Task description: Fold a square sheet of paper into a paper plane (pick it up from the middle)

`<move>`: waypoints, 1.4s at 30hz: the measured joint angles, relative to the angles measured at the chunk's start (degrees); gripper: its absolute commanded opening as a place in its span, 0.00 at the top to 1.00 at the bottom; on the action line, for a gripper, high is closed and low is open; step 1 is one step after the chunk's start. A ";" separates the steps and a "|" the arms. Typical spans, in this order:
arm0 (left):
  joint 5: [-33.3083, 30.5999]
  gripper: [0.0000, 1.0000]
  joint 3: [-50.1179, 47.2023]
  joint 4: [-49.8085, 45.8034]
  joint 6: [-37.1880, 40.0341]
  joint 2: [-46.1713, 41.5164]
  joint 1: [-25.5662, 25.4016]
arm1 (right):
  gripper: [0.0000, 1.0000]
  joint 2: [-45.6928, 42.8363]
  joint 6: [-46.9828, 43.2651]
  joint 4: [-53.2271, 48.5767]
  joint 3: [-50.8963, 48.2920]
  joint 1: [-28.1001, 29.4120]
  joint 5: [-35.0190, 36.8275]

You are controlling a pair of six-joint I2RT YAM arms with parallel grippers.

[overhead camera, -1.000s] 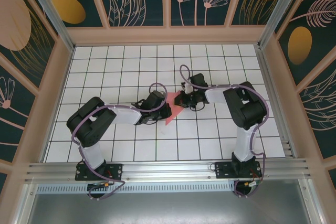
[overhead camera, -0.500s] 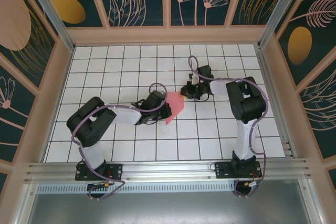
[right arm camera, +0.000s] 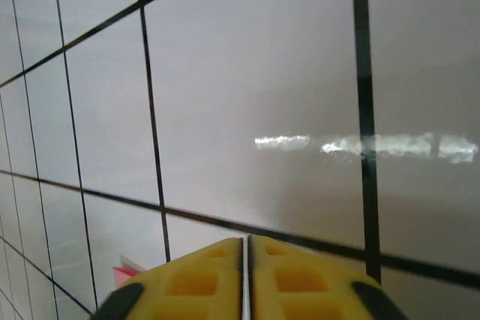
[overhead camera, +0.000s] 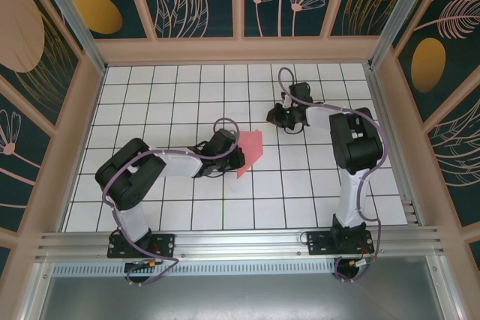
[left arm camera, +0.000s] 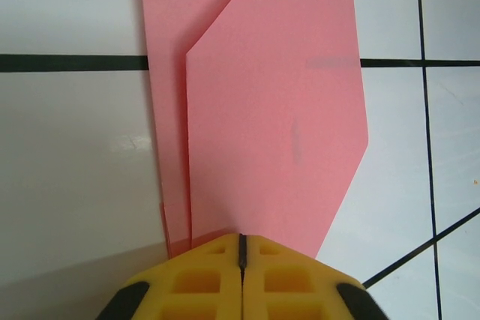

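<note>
Nearest, left tool (left arm camera: 241, 241), yellow jaws pressed together on the near end of the partly folded pink-red sheet of paper (left arm camera: 274, 133), lying mid-way across the white grid-tiled table (overhead camera: 172, 88); farther back, right tool (right arm camera: 246, 243), pinched closed, empty, apart from it.

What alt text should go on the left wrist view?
Partly folded pink-red paper lies on a white table with black grid lines, one angled flap layered over a narrower strip on its left. At bottom centre, the left gripper has its yellow fingertips closed together at the paper's near edge.
</note>
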 measured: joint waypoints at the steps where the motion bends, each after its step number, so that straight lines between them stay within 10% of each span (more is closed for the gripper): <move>1: 0.04 0.76 0.22 -0.50 0.11 -0.11 0.00 | 0.74 -1.38 0.02 0.07 -1.53 0.20 0.00; 7: -1.92 0.55 1.22 -1.99 -0.37 -4.48 0.28 | 0.56 -12.20 2.40 1.40 -11.54 2.89 -0.26; 17: -6.21 0.32 -4.42 1.31 -4.00 -11.80 3.23 | 0.53 -15.52 7.41 3.34 -16.17 9.81 -0.44; 42: -2.78 0.32 -7.32 5.14 -8.28 -10.67 5.22 | 0.60 -8.35 11.30 4.68 -12.90 12.98 -4.46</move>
